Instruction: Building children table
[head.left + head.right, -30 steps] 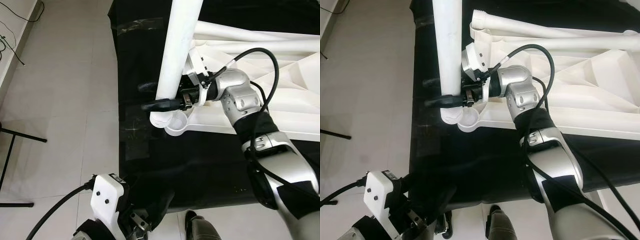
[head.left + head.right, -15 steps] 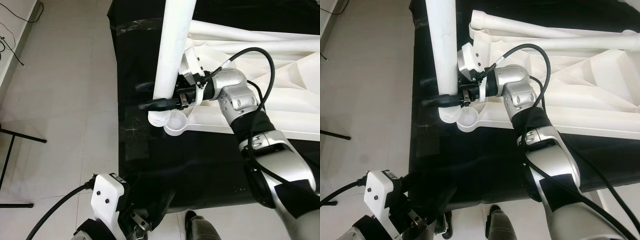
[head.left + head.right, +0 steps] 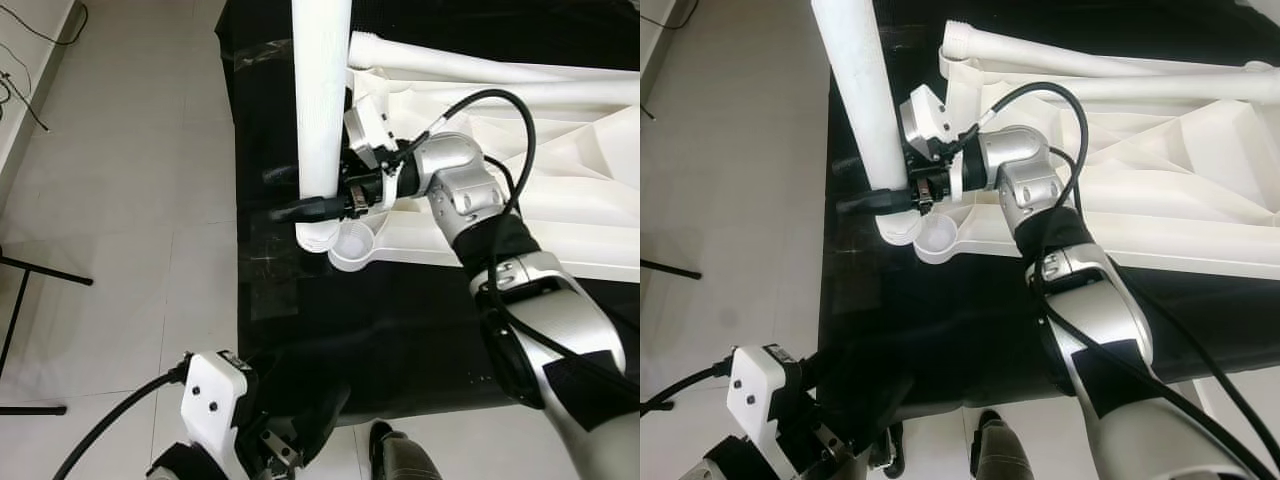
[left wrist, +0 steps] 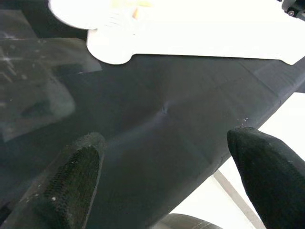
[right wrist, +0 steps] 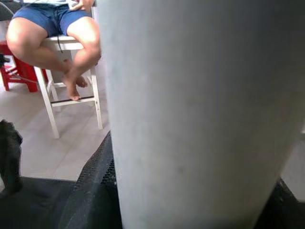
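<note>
A white plastic table top (image 3: 560, 190) lies upside down on a black cloth (image 3: 330, 330). My right gripper (image 3: 300, 192) is shut on a white table leg (image 3: 320, 100) held nearly upright, its threaded end (image 3: 315, 236) just beside the round corner socket (image 3: 352, 250) of the table top. In the right wrist view the leg (image 5: 195, 109) stands close between the black fingers (image 5: 95, 191). Two more white legs (image 3: 1090, 65) lie on the table top at the back. My left gripper (image 4: 167, 191) hangs open over the cloth's near edge.
The black cloth covers a low surface whose left edge (image 3: 235, 200) borders a pale tiled floor (image 3: 110, 200). Cables (image 3: 20, 60) trail at the far left. A person (image 5: 52, 33) sits on a white stool beyond the table.
The right gripper has swung the leg's upper end to the left, bringing it from a rightward lean to nearly upright. Its threaded end shifted slightly left beside the socket.
</note>
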`<state>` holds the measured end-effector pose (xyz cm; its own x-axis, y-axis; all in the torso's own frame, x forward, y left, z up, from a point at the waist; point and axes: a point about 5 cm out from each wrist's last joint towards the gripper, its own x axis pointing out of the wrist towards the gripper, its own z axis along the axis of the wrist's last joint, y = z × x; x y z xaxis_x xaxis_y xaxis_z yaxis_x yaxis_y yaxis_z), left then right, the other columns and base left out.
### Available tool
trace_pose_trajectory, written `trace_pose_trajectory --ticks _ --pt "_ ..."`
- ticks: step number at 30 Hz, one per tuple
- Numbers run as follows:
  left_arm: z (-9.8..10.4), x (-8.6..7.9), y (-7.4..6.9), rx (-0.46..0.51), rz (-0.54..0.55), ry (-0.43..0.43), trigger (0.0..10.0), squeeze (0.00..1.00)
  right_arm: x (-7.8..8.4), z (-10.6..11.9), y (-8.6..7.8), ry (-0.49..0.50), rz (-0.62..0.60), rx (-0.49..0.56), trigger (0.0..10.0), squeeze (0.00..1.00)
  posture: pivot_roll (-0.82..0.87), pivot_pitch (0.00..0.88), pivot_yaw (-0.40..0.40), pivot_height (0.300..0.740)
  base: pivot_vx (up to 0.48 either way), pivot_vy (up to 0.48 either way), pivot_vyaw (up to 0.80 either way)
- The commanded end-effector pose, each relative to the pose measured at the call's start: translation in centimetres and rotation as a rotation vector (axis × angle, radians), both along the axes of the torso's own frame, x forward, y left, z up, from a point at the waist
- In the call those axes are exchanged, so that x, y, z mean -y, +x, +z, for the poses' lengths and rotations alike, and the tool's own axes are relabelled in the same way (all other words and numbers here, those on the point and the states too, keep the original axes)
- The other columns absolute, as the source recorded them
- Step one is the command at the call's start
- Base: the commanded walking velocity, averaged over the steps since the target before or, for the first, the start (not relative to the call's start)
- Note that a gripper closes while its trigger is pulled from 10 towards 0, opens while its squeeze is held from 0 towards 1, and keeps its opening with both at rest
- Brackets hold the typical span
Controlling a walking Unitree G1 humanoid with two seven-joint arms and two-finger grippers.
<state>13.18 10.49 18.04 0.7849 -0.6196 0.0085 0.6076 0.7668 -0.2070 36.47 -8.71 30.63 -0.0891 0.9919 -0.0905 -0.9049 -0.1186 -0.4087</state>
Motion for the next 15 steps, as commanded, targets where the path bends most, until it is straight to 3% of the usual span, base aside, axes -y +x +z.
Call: trace_pose_trajectory --ticks 1,7,15 --pt "0.0 0.1 -0.5 -0.019 -0.018 0.01 10.0 0.0 0.5 0.4 -0.1 0.028 0.023 -0.019 10.0 0.0 0.13 0.365 -0.006 0.74 0.0 0.0 0.0" --pt "-0.1 0.0 -0.4 -0.022 -0.023 0.012 10.0 0.0 2.1 1.7 -0.3 0.071 0.033 -0.028 10.0 0.0 0.13 0.362 0.004 0.74 0.0 0.0 0.0" --pt "-0.2 -0.1 -0.2 -0.019 -0.024 0.015 10.0 0.0 2.8 0.7 -0.4 0.033 0.015 -0.036 10.0 0.0 0.13 0.356 0.009 0.74 0.0 0.0 0.0"
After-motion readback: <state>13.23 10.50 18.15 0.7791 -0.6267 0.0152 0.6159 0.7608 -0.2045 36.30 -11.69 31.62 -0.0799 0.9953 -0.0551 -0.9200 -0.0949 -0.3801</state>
